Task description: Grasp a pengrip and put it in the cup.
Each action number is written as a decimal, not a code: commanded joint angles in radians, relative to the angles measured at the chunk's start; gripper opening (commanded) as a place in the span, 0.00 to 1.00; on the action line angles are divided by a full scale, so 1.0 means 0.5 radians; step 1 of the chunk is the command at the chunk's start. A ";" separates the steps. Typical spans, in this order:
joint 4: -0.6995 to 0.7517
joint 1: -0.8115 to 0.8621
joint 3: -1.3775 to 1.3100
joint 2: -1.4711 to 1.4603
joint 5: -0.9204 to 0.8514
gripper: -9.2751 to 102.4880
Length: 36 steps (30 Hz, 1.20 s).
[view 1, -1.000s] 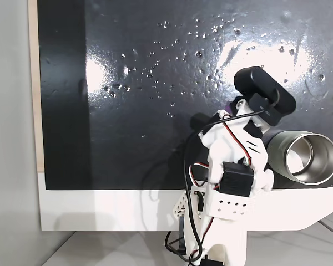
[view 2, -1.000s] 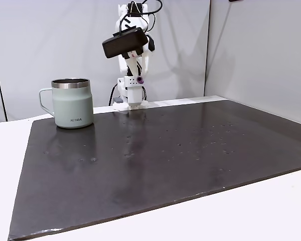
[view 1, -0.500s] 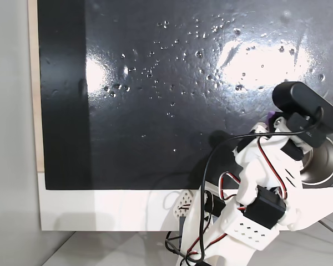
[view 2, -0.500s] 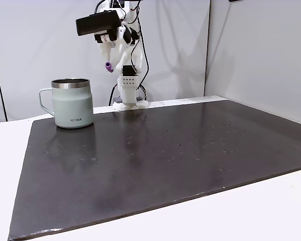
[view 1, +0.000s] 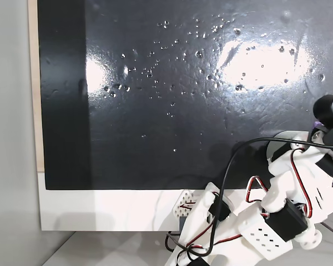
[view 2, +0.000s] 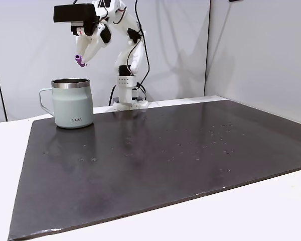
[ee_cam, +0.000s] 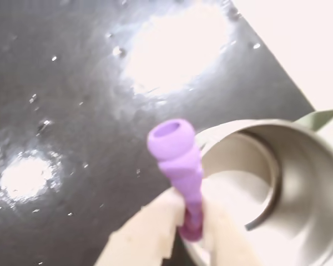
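The gripper is pinching the purple pengrip in the air just above the cup, which is standing near the mat's far left corner.

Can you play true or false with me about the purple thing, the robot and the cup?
1. The gripper is holding the pengrip in its jaws. True.
2. The pengrip is already lying inside the cup. False: it is in the air above the cup, near the rim.
3. The cup stands upright on the dark mat. True.
4. The cup has no handle. False: a handle sticks out on its left side in the fixed view from the front.
5. The pengrip is green. False: it is light purple.
6. The inside of the cup looks shiny and metal in the wrist view. True.
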 commanded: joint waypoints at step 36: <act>-0.393 0.319 0.494 0.380 -0.430 0.08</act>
